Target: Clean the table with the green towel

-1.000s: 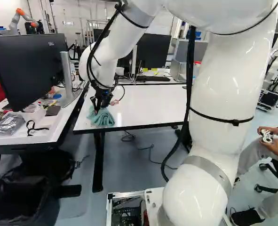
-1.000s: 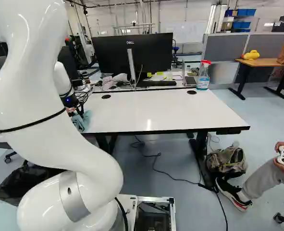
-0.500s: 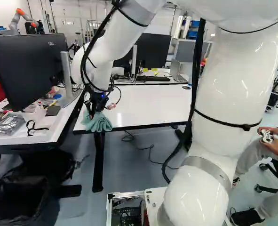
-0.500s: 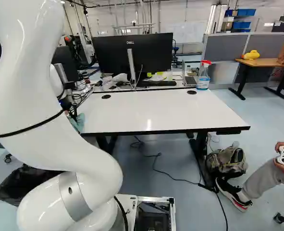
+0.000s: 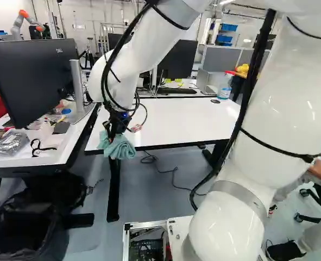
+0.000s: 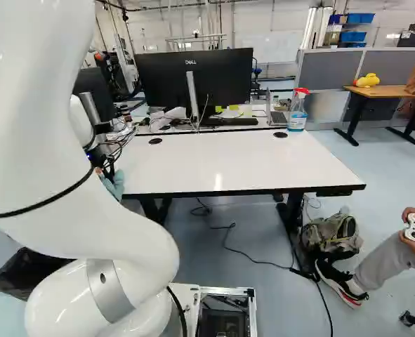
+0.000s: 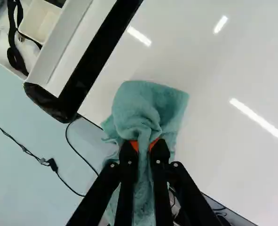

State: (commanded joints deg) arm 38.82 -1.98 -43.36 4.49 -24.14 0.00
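Pinches green towel in gripper, closer to near edge of white surface than 0.5 s ago; probably wipes left corner, needs rightward strokes next.

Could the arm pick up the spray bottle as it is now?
Probably not: the pincer is shut on the towel, and the spray bottle stands diagonally across the table, by its far edge. The way over looks free, but I can't judge reach.
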